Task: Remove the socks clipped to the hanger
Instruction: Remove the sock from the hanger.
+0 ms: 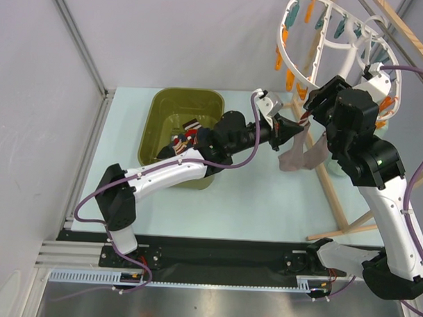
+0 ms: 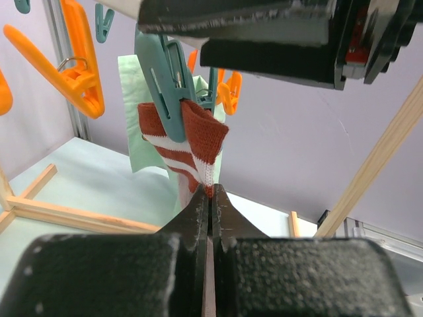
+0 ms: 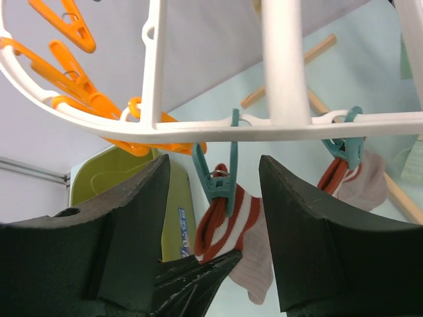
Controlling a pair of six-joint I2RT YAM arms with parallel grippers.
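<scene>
An olive-green tub (image 1: 151, 128) is shown on the table with a few loose socks (image 1: 187, 135) piled inside. The left arm (image 1: 169, 172) is stretched over the tub toward the hanger (image 1: 341, 34). The left gripper (image 2: 210, 197) is pinched tight on the cuff of a red-and-white striped sock (image 2: 198, 142), which is clipped by a teal peg (image 2: 168, 86) under the hanger's ring. The right gripper (image 3: 213, 168) is raised to that peg, fingers parted on either side.
</scene>
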